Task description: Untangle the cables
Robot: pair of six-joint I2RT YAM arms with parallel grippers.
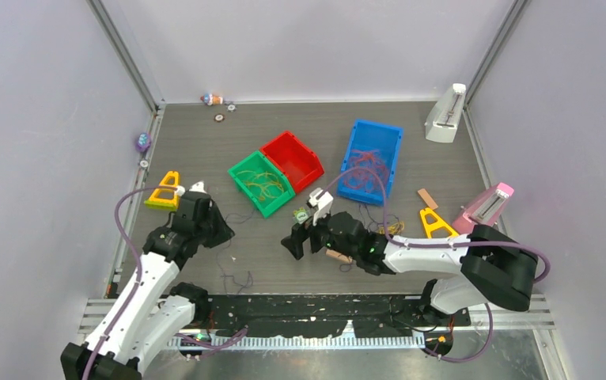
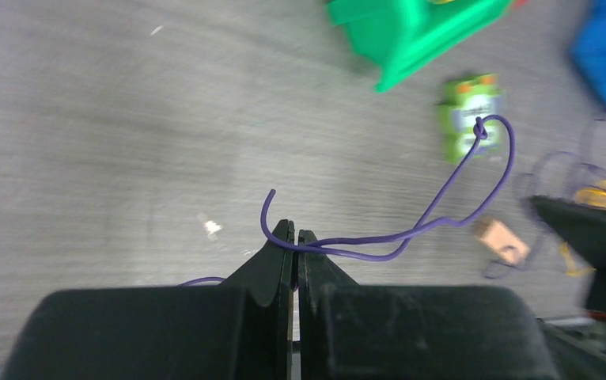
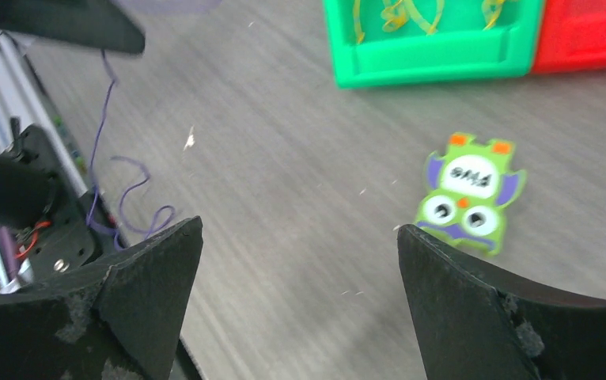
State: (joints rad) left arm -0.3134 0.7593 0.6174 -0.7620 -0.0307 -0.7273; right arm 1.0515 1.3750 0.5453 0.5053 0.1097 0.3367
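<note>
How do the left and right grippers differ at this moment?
The left gripper is shut, pinching a purple cable; the right gripper stands wide open and holds nothing. The cable trails away from the left gripper's tips, while the right gripper has bare table and an owl card ahead of it. Both are black two-finger grippers.

Dark lettering on the green owl tag (image 3: 469, 192), illegibly blurred
</note>
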